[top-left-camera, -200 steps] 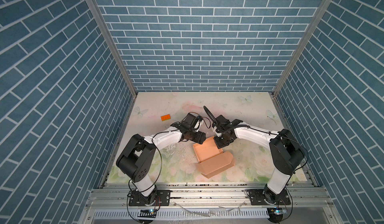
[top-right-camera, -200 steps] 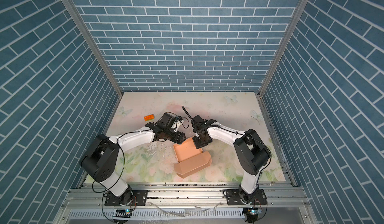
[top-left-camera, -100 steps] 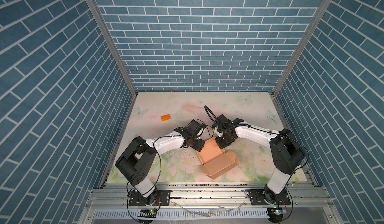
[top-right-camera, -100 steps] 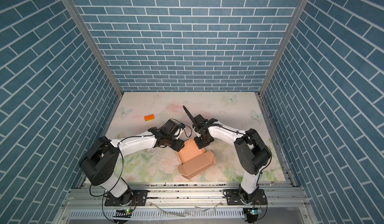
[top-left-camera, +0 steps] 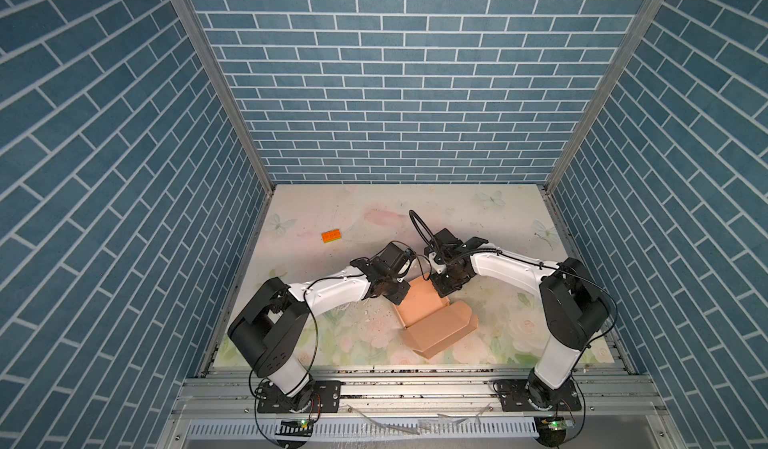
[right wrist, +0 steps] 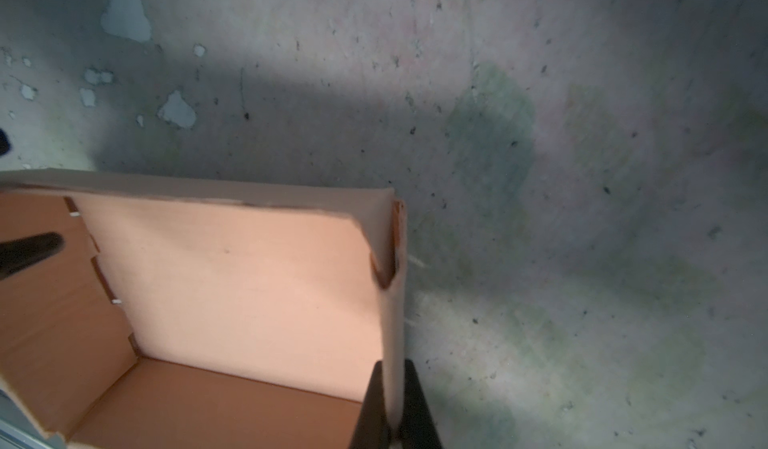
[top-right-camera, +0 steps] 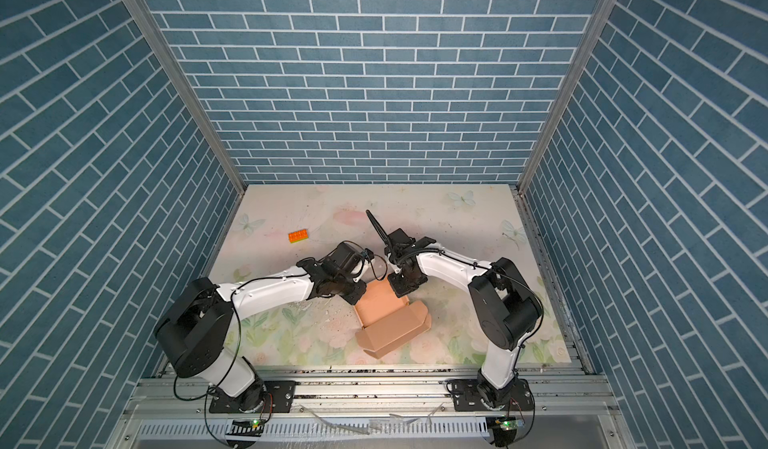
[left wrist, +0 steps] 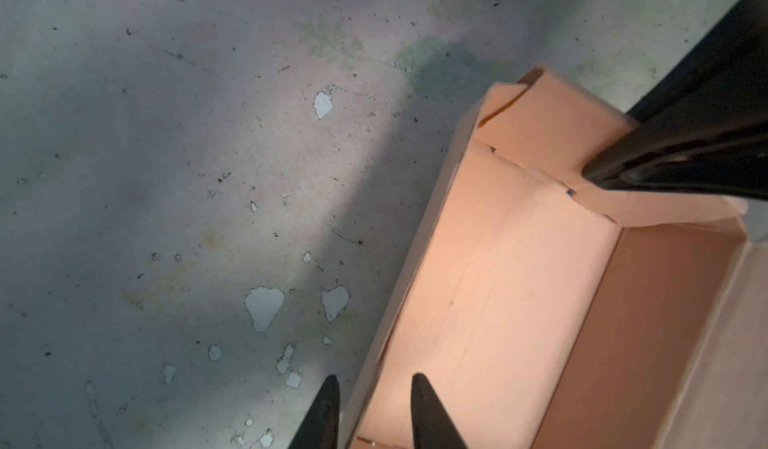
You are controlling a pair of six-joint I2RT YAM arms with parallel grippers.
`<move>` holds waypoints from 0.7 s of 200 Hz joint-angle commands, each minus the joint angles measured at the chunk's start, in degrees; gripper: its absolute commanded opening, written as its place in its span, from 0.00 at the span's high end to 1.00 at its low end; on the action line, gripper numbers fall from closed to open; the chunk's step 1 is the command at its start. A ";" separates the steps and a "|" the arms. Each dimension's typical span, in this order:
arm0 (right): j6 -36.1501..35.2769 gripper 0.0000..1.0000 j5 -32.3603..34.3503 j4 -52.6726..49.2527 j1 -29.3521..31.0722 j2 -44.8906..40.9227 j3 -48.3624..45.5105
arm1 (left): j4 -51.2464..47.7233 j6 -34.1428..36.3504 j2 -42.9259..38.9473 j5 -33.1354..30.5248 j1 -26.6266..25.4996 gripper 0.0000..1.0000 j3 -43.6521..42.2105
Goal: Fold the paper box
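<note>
The paper box point(top-left-camera: 434, 320) point(top-right-camera: 390, 322) is peach-tan cardboard, half formed, lying near the front middle of the table with its flat lid flap toward the front. My right gripper point(top-left-camera: 444, 291) point(right wrist: 392, 368) is shut on the box's right wall point(right wrist: 392, 322). My left gripper point(top-left-camera: 398, 297) point(left wrist: 375, 382) is at the box's far wall; its fingertips point(left wrist: 417, 382) stand narrowly apart, one inside and one outside that wall. The box's inside point(left wrist: 498, 280) is empty. The right gripper's fingers point(left wrist: 665, 168) show in the left wrist view, pinching the wall.
A small orange studded brick point(top-left-camera: 331, 236) point(top-right-camera: 298, 235) lies on the floral table mat point(top-left-camera: 478, 218) at the back left. Blue brick-pattern walls close in three sides. A metal rail point(top-left-camera: 415, 378) runs along the front edge.
My left gripper has come toward the front to the box's far wall and its jaws have narrowed around it. The box has slid slightly toward the right front. The right gripper keeps its grip.
</note>
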 commanded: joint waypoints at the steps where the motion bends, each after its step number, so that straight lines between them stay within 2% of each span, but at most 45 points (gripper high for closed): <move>1: -0.59 1.00 -0.72 0.11 -0.33 0.25 0.16 | -1.09 0.69 1.28 -1.45 -0.33 0.73 0.21; 54: -0.28 1.00 -0.85 1.09 -0.41 -0.12 -0.58 | -1.33 0.58 2.70 -2.60 -0.37 0.88 0.58; 94: 0.42 0.87 -2.14 4.77 -1.06 -2.63 -2.62 | -0.62 0.42 2.12 -2.80 -0.35 0.95 0.04; 123: 0.99 0.77 -3.00 8.95 -1.62 -5.01 -4.95 | 0.39 0.43 1.49 -2.27 -0.44 0.96 -0.62; 140: 1.23 0.76 -2.77 10.55 -1.81 -5.16 -5.80 | 0.74 0.47 1.40 -2.27 -0.69 0.96 -0.88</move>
